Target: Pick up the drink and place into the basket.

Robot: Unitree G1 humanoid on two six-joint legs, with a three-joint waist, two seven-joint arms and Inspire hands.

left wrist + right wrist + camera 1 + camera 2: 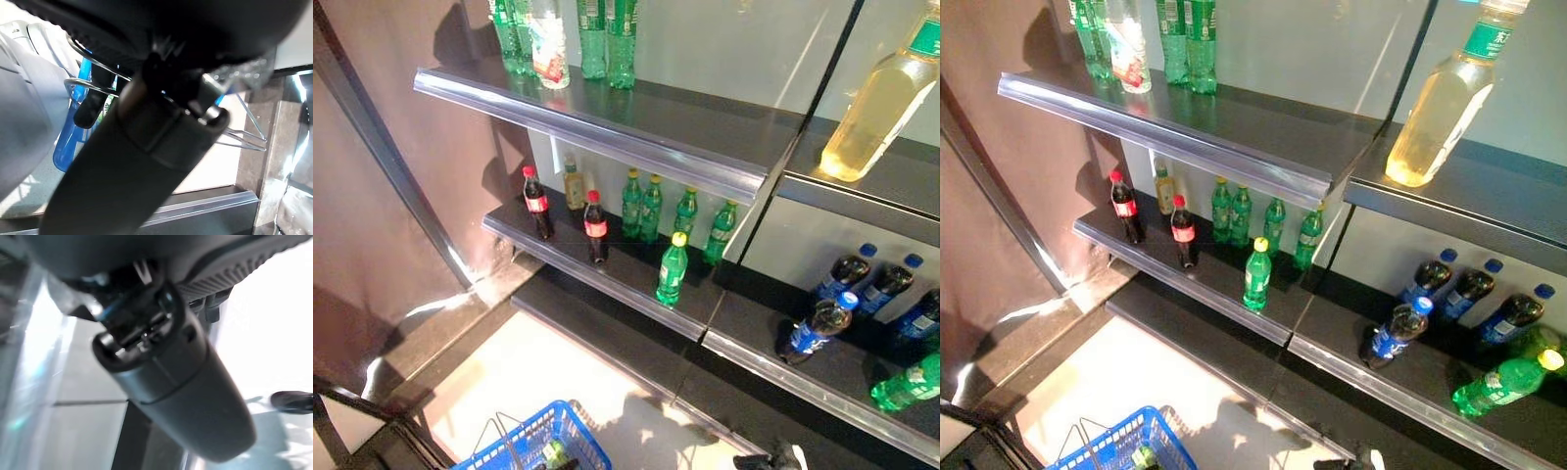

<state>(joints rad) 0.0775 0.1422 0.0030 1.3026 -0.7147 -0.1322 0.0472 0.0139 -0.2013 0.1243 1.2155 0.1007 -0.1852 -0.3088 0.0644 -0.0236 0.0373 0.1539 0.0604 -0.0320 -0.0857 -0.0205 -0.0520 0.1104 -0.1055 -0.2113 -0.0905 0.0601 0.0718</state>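
Note:
Low in the left eye view hangs a blue basket [570, 431] with wire handles [244, 137]. My left hand [91, 104] is curled round those handles in its wrist view. A green bottle [553, 452] lies inside the basket. On the middle shelf [607, 284], a green bottle with a yellow cap [672, 269] stands alone at the front edge. Two red-capped cola bottles [595, 227] stand to its left. My right hand [773, 458] shows at the bottom edge, below the shelves; in its wrist view the thumb [181, 396] sticks out and nothing is held.
Green bottles [646, 208] line the back of the middle shelf, and more stand on the top shelf [607, 127]. A large yellow bottle [876, 103] leans at the upper right. Blue-capped dark bottles [818, 328] and a standing green one [906, 384] fill the lower right shelf.

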